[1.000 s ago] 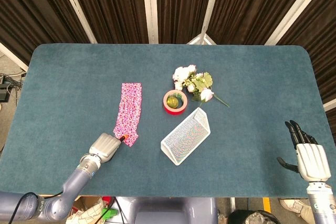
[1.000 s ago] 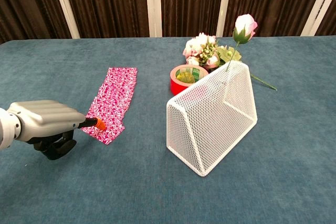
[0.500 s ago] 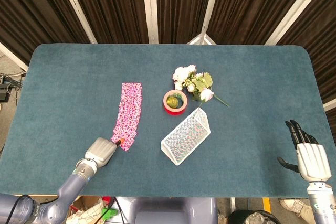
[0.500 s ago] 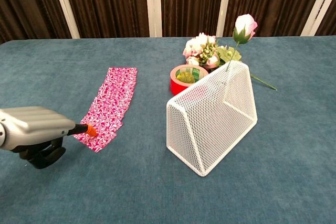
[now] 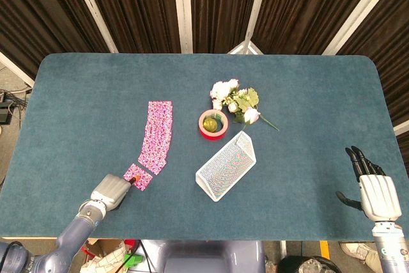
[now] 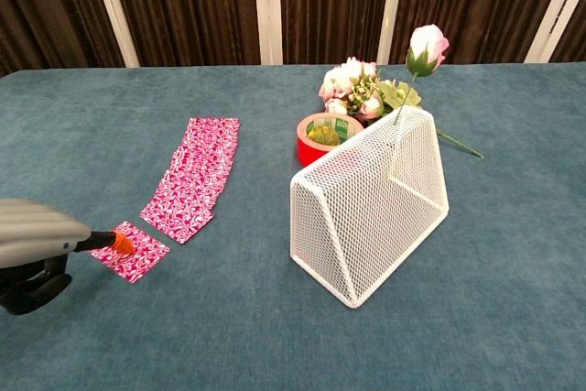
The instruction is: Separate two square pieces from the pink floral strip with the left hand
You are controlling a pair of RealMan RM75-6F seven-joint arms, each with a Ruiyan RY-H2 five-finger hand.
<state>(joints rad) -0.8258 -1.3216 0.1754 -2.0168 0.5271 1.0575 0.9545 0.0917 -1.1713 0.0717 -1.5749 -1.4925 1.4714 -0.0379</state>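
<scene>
The pink floral strip (image 5: 157, 133) (image 6: 200, 175) lies flat left of the table's middle. One square piece (image 5: 138, 176) (image 6: 131, 252) sits apart from the strip's near end, with a strip of bare cloth between them. My left hand (image 5: 108, 190) (image 6: 37, 249) is at the near left, and its orange fingertip (image 6: 120, 243) presses on that piece's middle. The rest of that hand is curled under. Far away at the near right edge my right hand (image 5: 372, 187) hovers with fingers apart and nothing in it; the chest view does not show it.
A white wire-mesh basket (image 5: 226, 166) (image 6: 371, 212) lies on its side right of the strip. Behind it stand a red tape roll (image 5: 213, 123) (image 6: 321, 135) and a bunch of artificial flowers (image 5: 238, 102) (image 6: 375, 86). The blue table cloth (image 5: 307, 113) reaches dark curtains at the back.
My left hand has slid toward the near-left edge, dragging the end square with its fingertip. That square has come off the strip and now lies separate. The right hand has not moved.
</scene>
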